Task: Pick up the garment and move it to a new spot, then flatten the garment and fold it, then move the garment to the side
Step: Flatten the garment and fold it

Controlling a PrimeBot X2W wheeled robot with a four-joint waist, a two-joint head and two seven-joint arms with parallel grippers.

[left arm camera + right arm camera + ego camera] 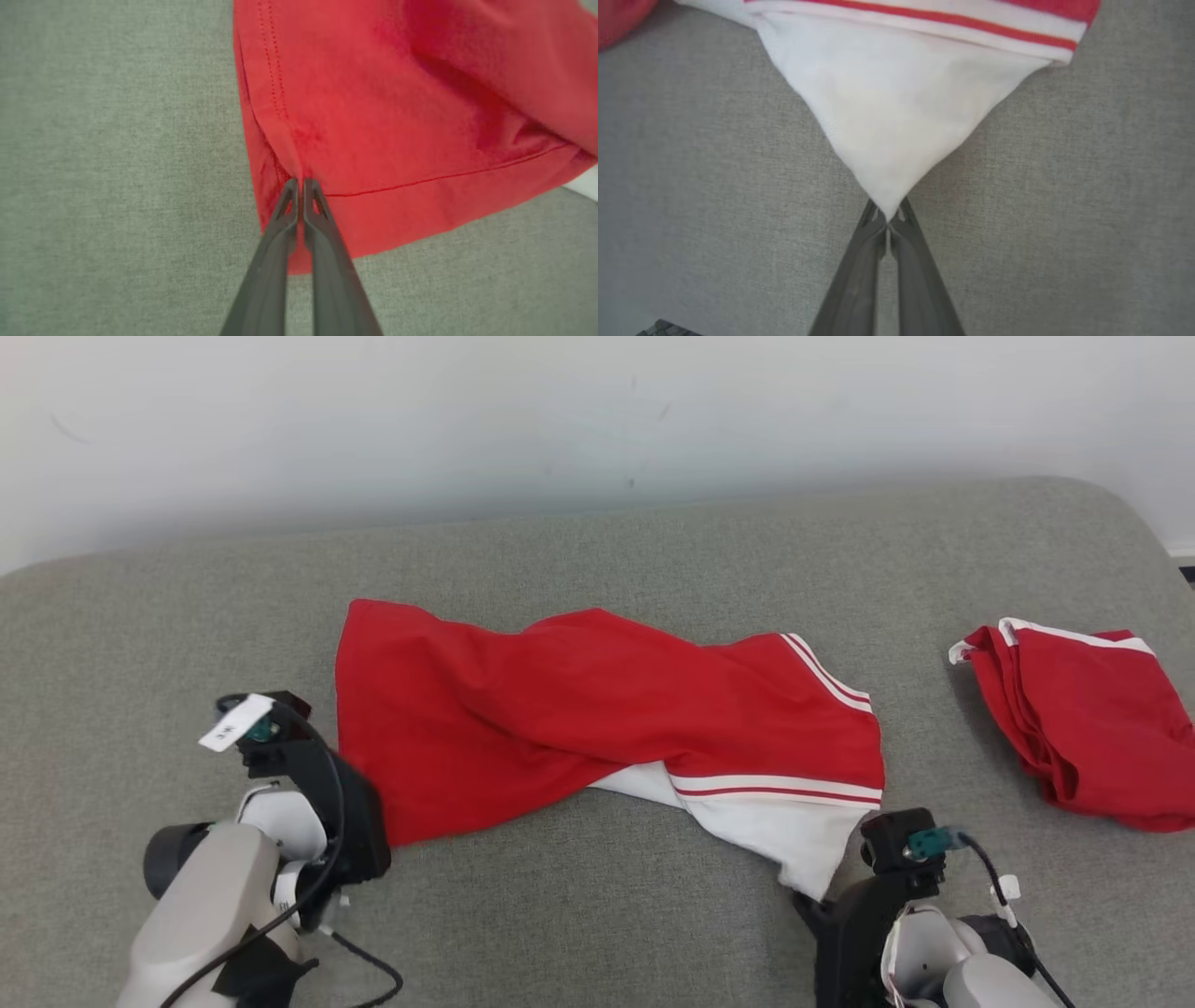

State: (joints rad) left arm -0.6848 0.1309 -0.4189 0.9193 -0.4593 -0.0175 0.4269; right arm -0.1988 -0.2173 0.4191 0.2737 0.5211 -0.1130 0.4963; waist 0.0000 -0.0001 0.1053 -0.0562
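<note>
While left fingers pinch the garment, right fingers pinch its corner.

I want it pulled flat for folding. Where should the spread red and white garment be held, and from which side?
By its two near corners, from the robot's side: the red hemmed corner at left, the white pointed corner at right. They lie thin, far apart, so pulling should likely untwist the garment. The left gripper and right gripper are shut on them.
</note>
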